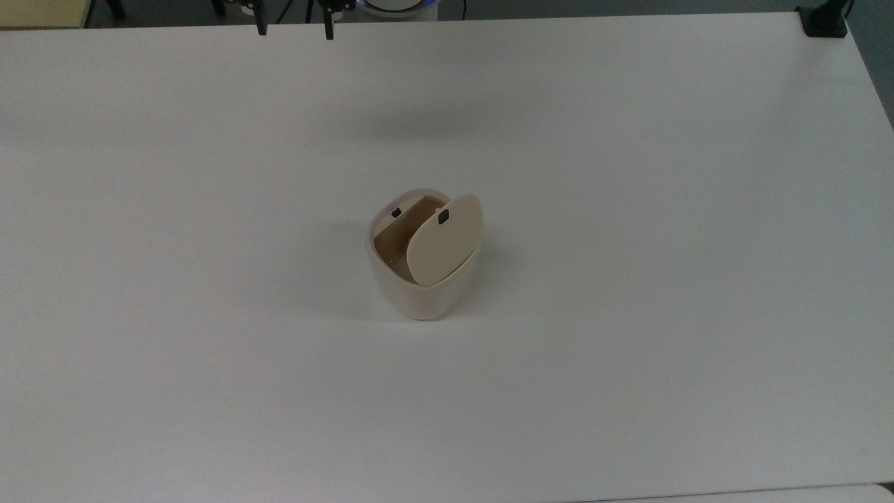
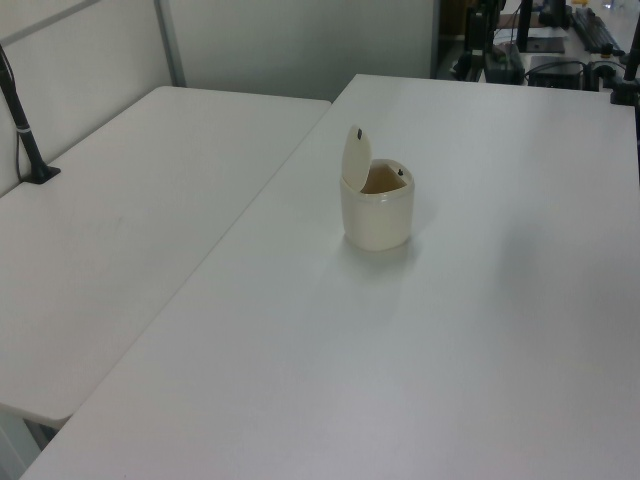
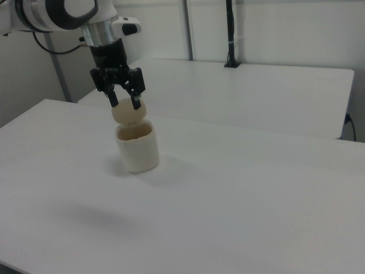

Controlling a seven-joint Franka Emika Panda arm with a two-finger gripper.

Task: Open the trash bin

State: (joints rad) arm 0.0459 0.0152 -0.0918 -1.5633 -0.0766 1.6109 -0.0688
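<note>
The trash bin (image 1: 421,269) is standing upright near the middle of the white counter (image 1: 628,314), with bare surface on every side of it. Its lid (image 1: 445,241) is standing open, tilted up from a hinge on the bin's right side in the top view, so the brown inside of the bin (image 1: 391,251) is showing. A small black square button (image 1: 443,218) is sitting near the lid's upper corner, and a second small black square (image 1: 395,212) is sitting on the bin's rim at the far edge in the top view. In the left view the bin (image 2: 378,207) is showing the lid (image 2: 355,160) rising almost vertical on the bin's left side.

The tool (image 3: 124,102) is hanging in the air with its 2 black fingers (image 3: 137,103) spread apart and nothing between them. In the right view it is overlapping the raised lid (image 3: 129,112) above the bin (image 3: 137,148), but in the top view the fingertips (image 1: 327,29) are showing at the far edge of the counter, well apart from the bin, so the tool is touching neither the bin nor the lid. The white arm (image 3: 63,14) is reaching in from the right view's upper left.

A second white counter (image 2: 130,220) is standing beside the bin's counter, on the bin's left in the left view.
</note>
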